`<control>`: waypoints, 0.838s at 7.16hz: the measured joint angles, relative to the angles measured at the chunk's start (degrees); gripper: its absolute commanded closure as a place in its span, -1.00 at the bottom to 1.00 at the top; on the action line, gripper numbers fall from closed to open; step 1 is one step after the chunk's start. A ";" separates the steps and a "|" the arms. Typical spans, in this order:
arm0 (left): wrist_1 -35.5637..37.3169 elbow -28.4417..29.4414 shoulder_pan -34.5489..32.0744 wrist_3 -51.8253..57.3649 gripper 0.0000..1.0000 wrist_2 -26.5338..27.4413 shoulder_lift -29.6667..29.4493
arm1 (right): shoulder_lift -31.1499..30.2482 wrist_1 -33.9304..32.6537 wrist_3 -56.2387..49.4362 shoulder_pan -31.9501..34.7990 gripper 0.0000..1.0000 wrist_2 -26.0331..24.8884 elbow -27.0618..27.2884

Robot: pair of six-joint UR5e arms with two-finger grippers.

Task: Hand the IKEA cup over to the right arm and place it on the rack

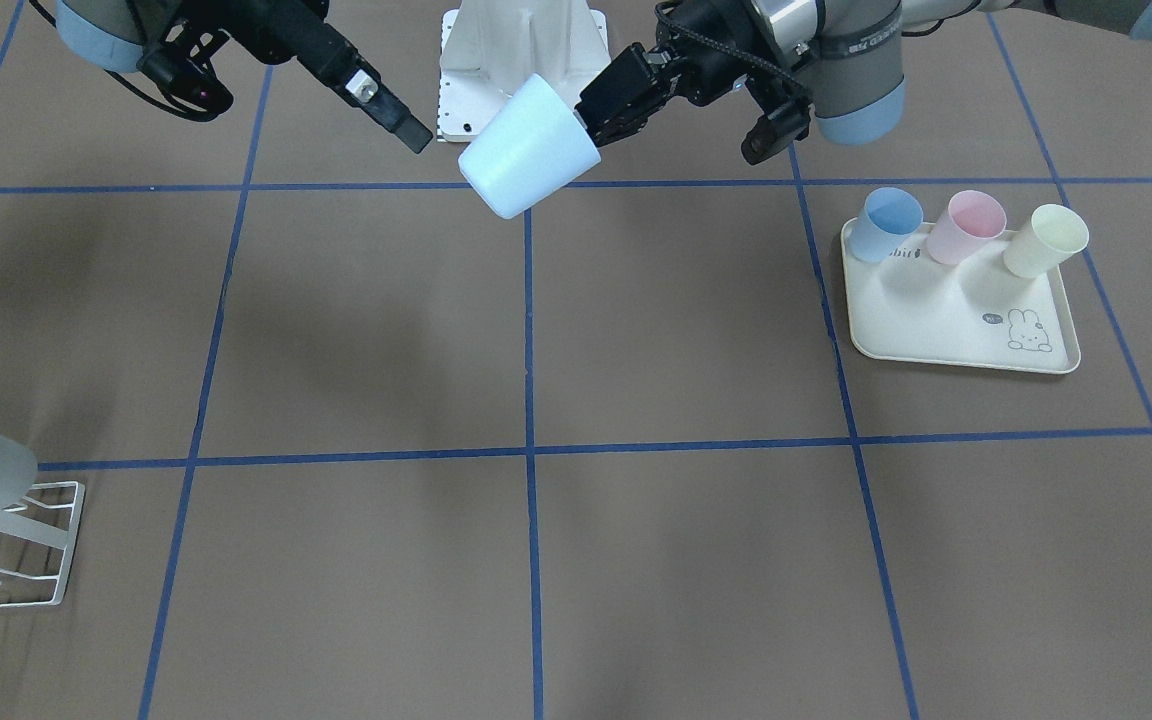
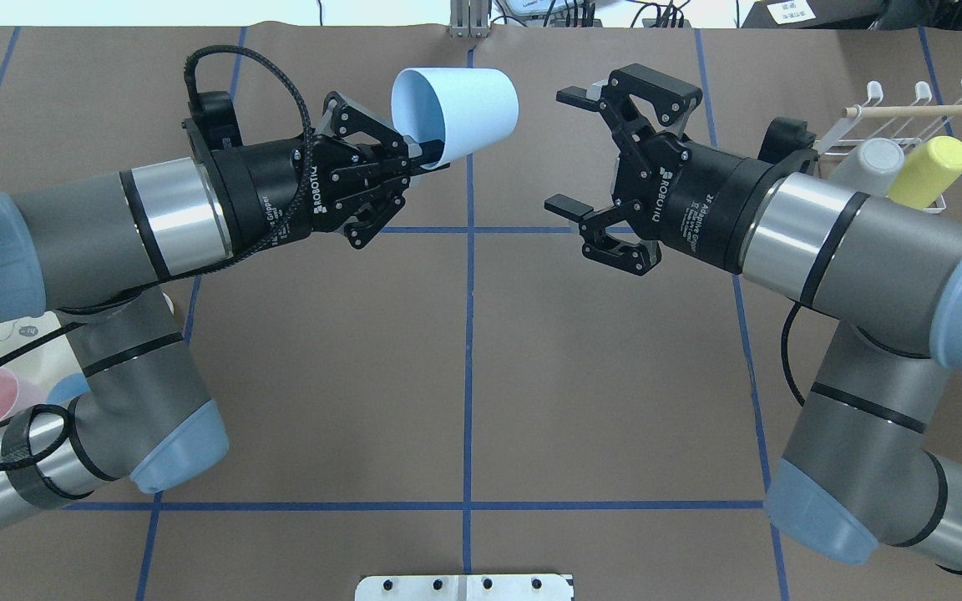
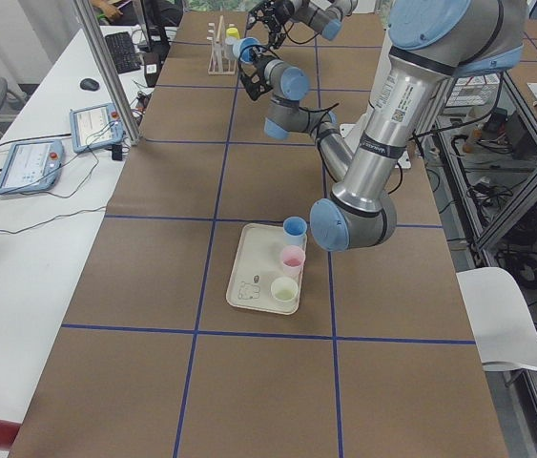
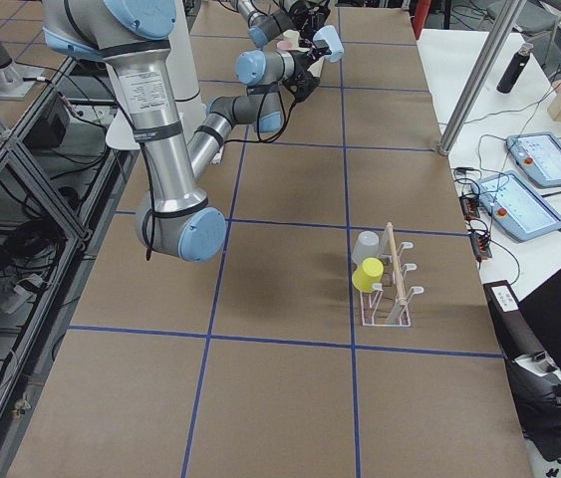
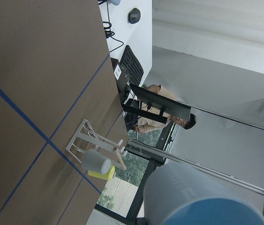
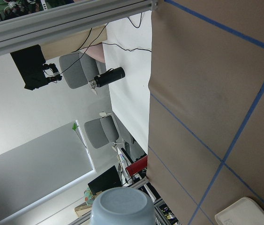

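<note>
A pale blue IKEA cup (image 2: 458, 110) hangs on its side above the table's far middle. My left gripper (image 2: 429, 159) is shut on the cup's rim, with the cup's base pointing toward the right arm. The same cup (image 1: 528, 150) shows tilted in the front view and fills the lower part of the left wrist view as the cup (image 5: 202, 199). My right gripper (image 2: 563, 150) stands open a short gap from the cup's base, not touching it. The white wire rack (image 2: 915, 113) stands at the far right.
On the rack hang a grey cup (image 2: 872, 163) and a yellow cup (image 2: 932, 171). A cream rabbit-print tray (image 1: 936, 325) on the left arm's side holds a blue cup (image 1: 886, 222), a pink cup (image 1: 971, 225) and a pale yellow cup (image 1: 1044, 238).
</note>
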 measured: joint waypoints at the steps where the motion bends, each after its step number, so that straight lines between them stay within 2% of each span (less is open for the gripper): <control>1: -0.93 0.00 0.75 -0.66 1.00 -1.11 -0.03 | 0.39 -0.01 -0.23 -0.56 -0.97 0.15 0.03; 4: -4.79 -0.13 4.03 -1.91 1.00 -2.24 -0.01 | 1.17 0.05 -0.44 -1.61 -0.97 0.60 0.22; 5: -5.64 -0.33 4.67 -2.15 1.00 -2.28 0.00 | 1.18 0.05 -0.44 -1.78 -0.91 0.66 0.25; 6: -6.02 -0.49 5.05 -2.22 1.00 -2.29 0.00 | 1.19 0.04 -0.44 -1.92 -0.72 0.70 0.26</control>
